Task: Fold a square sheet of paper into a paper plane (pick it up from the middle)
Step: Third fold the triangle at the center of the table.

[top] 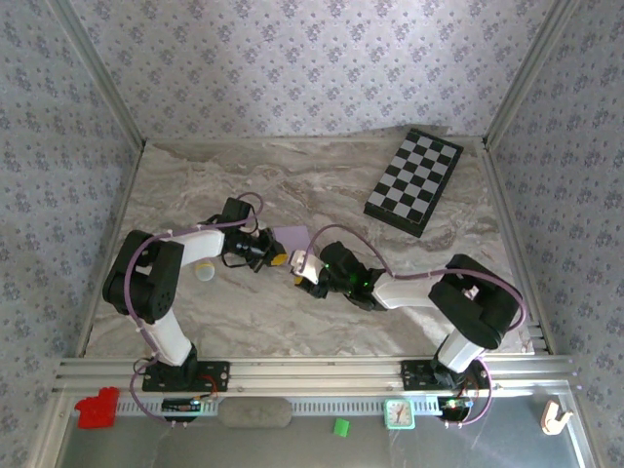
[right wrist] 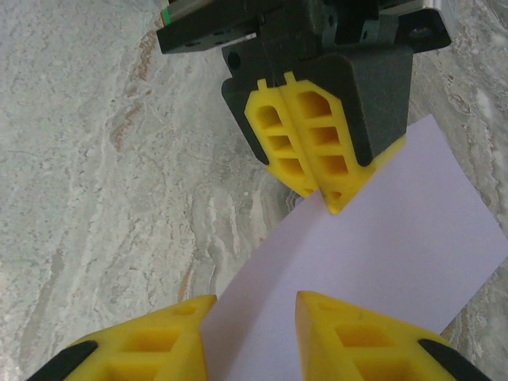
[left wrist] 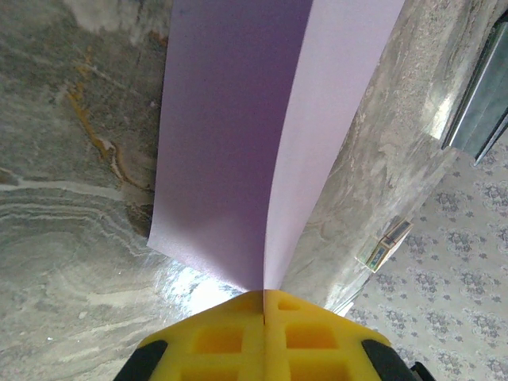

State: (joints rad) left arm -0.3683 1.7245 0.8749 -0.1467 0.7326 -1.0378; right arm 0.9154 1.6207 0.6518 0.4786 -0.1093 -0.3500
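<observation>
Early in the fold, we reckon: the square sheet of paper [right wrist: 381,254] shows no dart shape yet, and we can't tell if a first crease is in. It sits mid-surface, betw. the two arms.

Left claw [left wrist: 264,302] is clamped on one edge, yellow pads tight together w/ the paper pinched between. From there the sheet bows away in a soft curve over the marble-look surface [top: 292,175].

Right claw [right wrist: 254,309] faces the left one, fingers apart, straddling the near edge of the sheet. It's not gripping, as far as we can see.

Our read: next it needs to close on that edge w/o dragging, then carry it over so the edges line up before pressing.

Paper is thin, pale lilac, matte and floppy. It bends easily and prob. slides on the glossy veined stone. Claw pads are yellow, w/ open cells, and look slightly soft.

Chequered board [top: 414,180] lies back right, well apart.
</observation>
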